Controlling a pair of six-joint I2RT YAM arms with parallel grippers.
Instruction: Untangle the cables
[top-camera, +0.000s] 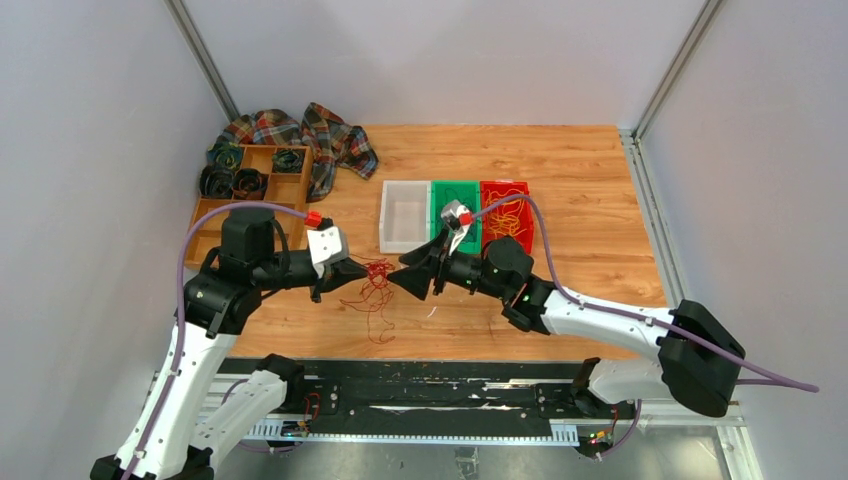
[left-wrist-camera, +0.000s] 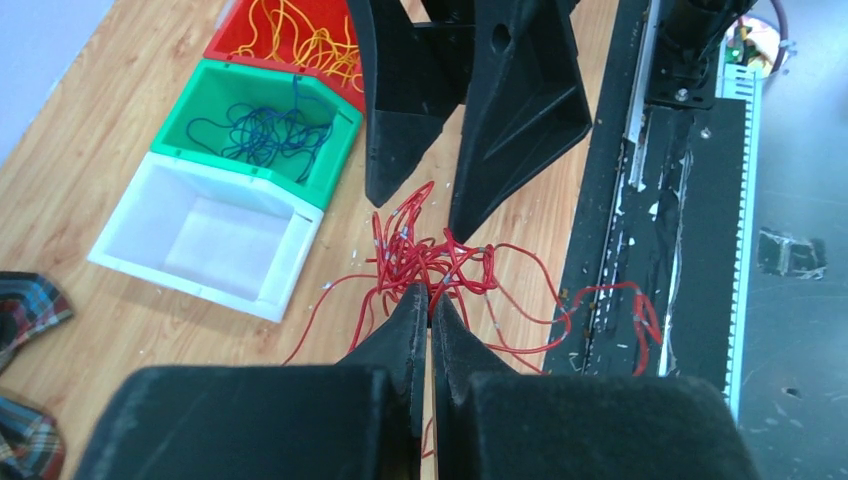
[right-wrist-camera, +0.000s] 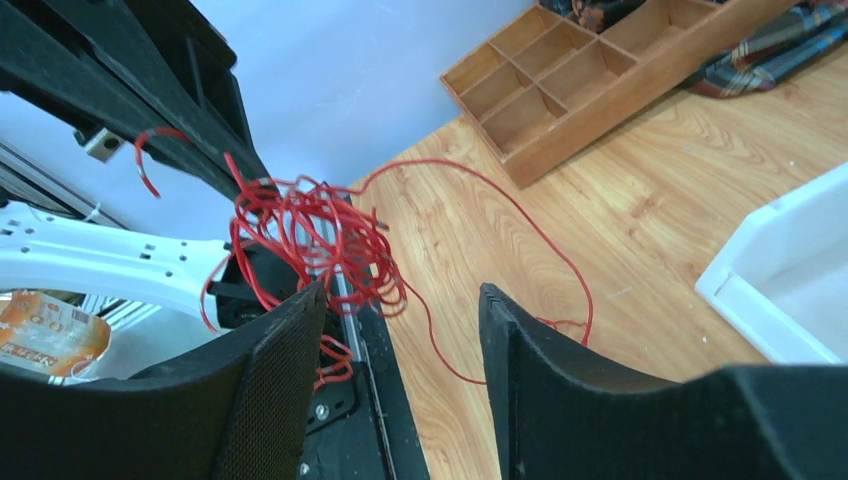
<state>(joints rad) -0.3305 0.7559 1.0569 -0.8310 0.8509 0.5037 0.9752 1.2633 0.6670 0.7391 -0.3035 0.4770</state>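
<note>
The left tool (left-wrist-camera: 430, 305) is clamped closed on the red cables (left-wrist-camera: 440, 262), a tangle raised off the counter (top-camera: 590, 200). The right tool (right-wrist-camera: 400, 292) gapes open beside it. Behind sit a white bin (left-wrist-camera: 130, 215), a green bin (left-wrist-camera: 185, 112) holding dark blue cables (left-wrist-camera: 262, 130) and a red bin (left-wrist-camera: 232, 38) holding yellow-orange cables (left-wrist-camera: 300, 40). The print on the orange packet (right-wrist-camera: 45, 335) is unreadable.

White left arm (top-camera: 185, 375) and right arm (top-camera: 600, 318), black joints, purple hoses (top-camera: 780, 383), red caps (top-camera: 313, 219).

Left arm (top-camera: 185, 365), white links, black joints: reaches in from the left of the tangle of thin red wire cables (top-camera: 377, 277). Its black two-finger left gripper (left-wrist-camera: 430, 300) is pinched tight on the strands.

Right arm (top-camera: 600, 315), same build: reaches in from the tangle's right. The black right gripper (right-wrist-camera: 400, 292) has its fingers parted, tips just beside the tangle.
</note>
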